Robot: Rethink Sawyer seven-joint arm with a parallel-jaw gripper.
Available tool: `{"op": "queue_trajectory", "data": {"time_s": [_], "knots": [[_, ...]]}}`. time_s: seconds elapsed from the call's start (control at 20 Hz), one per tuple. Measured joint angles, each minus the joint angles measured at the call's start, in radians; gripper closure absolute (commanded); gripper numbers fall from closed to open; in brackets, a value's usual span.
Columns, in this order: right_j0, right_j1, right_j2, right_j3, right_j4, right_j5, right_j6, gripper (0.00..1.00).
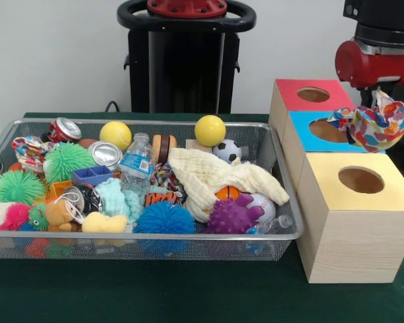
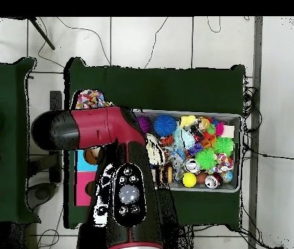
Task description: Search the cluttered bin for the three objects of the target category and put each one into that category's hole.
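The wire mesh bin [image 1: 283,232] fills the left and middle of the table, heaped with toys; it also shows in the overhead view [image 2: 235,118]. My gripper [image 1: 377,101] hangs at the upper right, shut on a printed fabric piece [image 1: 372,126], [image 2: 90,99] held in the air over the yellow-topped cube. The yellow-topped cube [image 1: 355,229] stands nearest the camera, its round hole [image 1: 361,180] open and below the held fabric. A second printed fabric piece [image 1: 27,149] lies at the bin's far left. A third is hidden.
A red-topped cube [image 1: 293,94] stands behind the blue one. A large plain cream cloth [image 1: 212,176] lies over toys in the bin's right half, beside balls, spiky toys, cans and a bottle. In the overhead view the arm [image 2: 104,130] covers the yellow cube.
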Motion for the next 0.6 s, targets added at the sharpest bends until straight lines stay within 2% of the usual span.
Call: {"op": "queue_trajectory", "data": {"time_s": [0.6], "knots": [[0.0,0.0,0.0,0.0,0.0,-0.145,0.0,1.0]]}}
